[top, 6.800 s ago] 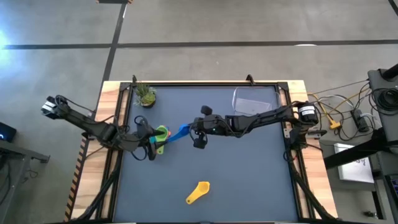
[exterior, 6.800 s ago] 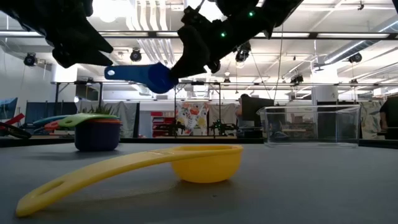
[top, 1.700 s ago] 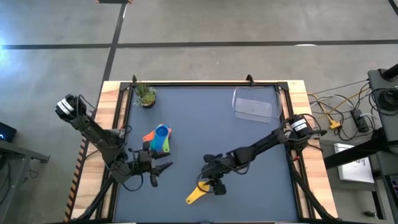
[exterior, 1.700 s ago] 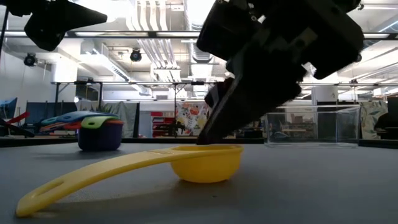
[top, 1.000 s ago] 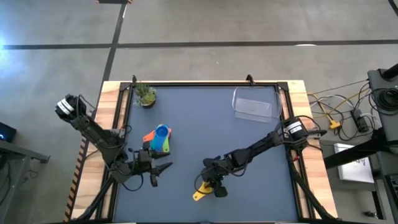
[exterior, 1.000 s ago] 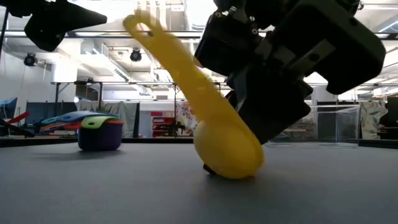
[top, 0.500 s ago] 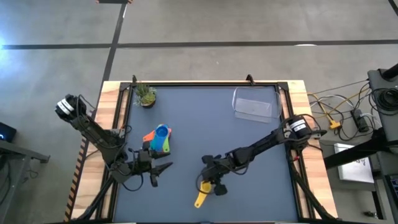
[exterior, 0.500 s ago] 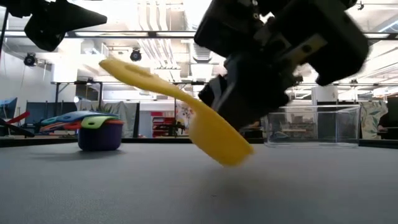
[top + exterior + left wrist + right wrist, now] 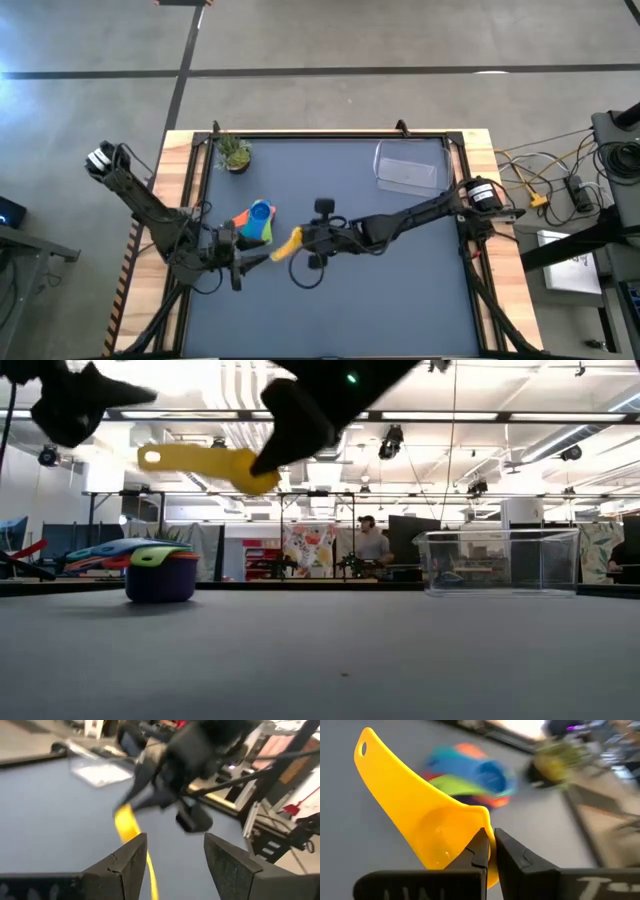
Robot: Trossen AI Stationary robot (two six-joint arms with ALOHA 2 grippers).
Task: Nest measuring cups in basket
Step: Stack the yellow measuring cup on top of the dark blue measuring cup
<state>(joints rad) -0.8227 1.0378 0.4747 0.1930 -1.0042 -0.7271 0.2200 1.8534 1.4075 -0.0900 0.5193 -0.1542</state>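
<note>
The yellow measuring cup (image 9: 285, 244) hangs in the air in my right gripper (image 9: 303, 241), just to the right of the stack. In the low view the yellow cup (image 9: 200, 462) is roughly level, with its handle pointing to the table's left. The other cups sit nested in a stack (image 9: 254, 222) whose purple bottom cup (image 9: 158, 579) rests on the table. My left gripper (image 9: 252, 260) is open, its fingers (image 9: 127, 862) above the yellow handle's end (image 9: 150, 877). The clear basket (image 9: 409, 168) stands at the far right. My right gripper pinches the yellow cup's bowl rim (image 9: 485, 822), opposite the handle, with one finger (image 9: 476, 851) inside the bowl and the other outside. The fingers come from the table's right. The cup is lifted clear, its handle (image 9: 375, 765) pointing away from the gripper.
A small potted plant (image 9: 233, 152) stands at the far left corner. The table has a raised black frame (image 9: 190, 190) along its sides. The dark tabletop (image 9: 390, 290) is bare on the near half. A person (image 9: 371, 548) stands in the room beyond.
My right gripper has lifted the yellow cup off the near middle of the table and carried it up, toward the far and left edges, to beside the stack. The cup's handle swung from steeply raised to about level. My left gripper shifted slightly toward the cup.
</note>
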